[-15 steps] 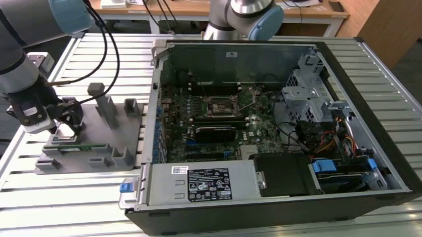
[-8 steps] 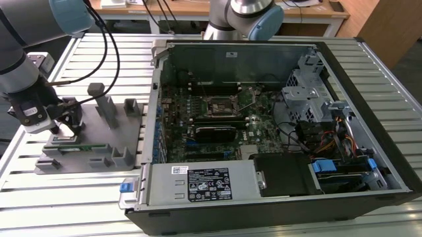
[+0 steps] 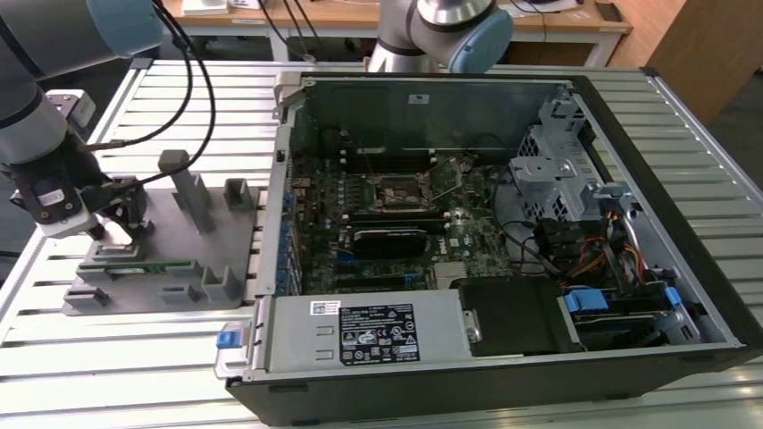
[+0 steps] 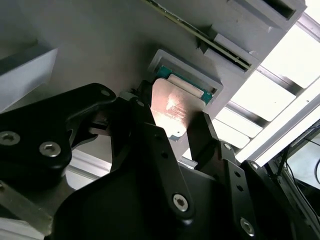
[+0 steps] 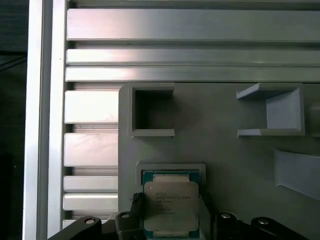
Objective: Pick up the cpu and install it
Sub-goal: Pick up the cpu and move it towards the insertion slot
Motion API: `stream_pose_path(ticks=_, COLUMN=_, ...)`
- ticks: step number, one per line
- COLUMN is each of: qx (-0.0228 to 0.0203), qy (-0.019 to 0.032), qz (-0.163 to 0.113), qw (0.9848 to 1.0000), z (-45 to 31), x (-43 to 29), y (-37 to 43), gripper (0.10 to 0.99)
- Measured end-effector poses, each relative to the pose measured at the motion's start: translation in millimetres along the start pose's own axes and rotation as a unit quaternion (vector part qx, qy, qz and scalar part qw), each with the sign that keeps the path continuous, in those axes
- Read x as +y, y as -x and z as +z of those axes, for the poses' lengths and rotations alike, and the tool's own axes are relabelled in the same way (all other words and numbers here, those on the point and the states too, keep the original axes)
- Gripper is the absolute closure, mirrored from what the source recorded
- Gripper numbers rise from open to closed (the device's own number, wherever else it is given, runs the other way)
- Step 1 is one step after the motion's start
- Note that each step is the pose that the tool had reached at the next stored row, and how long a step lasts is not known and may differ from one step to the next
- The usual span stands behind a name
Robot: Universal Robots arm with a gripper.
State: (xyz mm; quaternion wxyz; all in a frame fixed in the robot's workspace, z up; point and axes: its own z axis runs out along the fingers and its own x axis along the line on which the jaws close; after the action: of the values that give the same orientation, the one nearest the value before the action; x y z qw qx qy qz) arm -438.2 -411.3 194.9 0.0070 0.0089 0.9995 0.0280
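In the exterior view the pincer (image 3: 113, 234) hangs low over the grey fixture (image 3: 179, 268) on the slatted surface (image 3: 120, 344), with the open computer case (image 3: 477, 389) well apart from it. In the second wrist view its fingers (image 4: 150, 142) clamp the cpu (image 4: 172, 107) by opposite edges, just off its nest (image 4: 190, 74). In the first wrist view the cpu sits between the fingertips.

The cpu (image 5: 171, 206) has a smooth, shiny silver metal top. The holder (image 5: 225, 150) is smooth, dull gray plastic. The table (image 5: 190, 25) is shiny ribbed metal. The gripper (image 4: 175, 122) is dull black with shiny metal screws. The computer case (image 3: 477, 112) is gray metal.
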Motion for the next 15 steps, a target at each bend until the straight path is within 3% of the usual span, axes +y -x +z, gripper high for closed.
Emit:
stream_pose_path(ticks=4, qx=0.0, qy=0.0, qz=0.0, qw=1.0, z=-10.9, x=0.6, y=0.1, gripper=0.561)
stream_pose_path(ticks=15, qx=0.0, qy=0.0, qz=0.0, qw=1.0, z=-51.9, x=3.2, y=0.7, gripper=0.561)
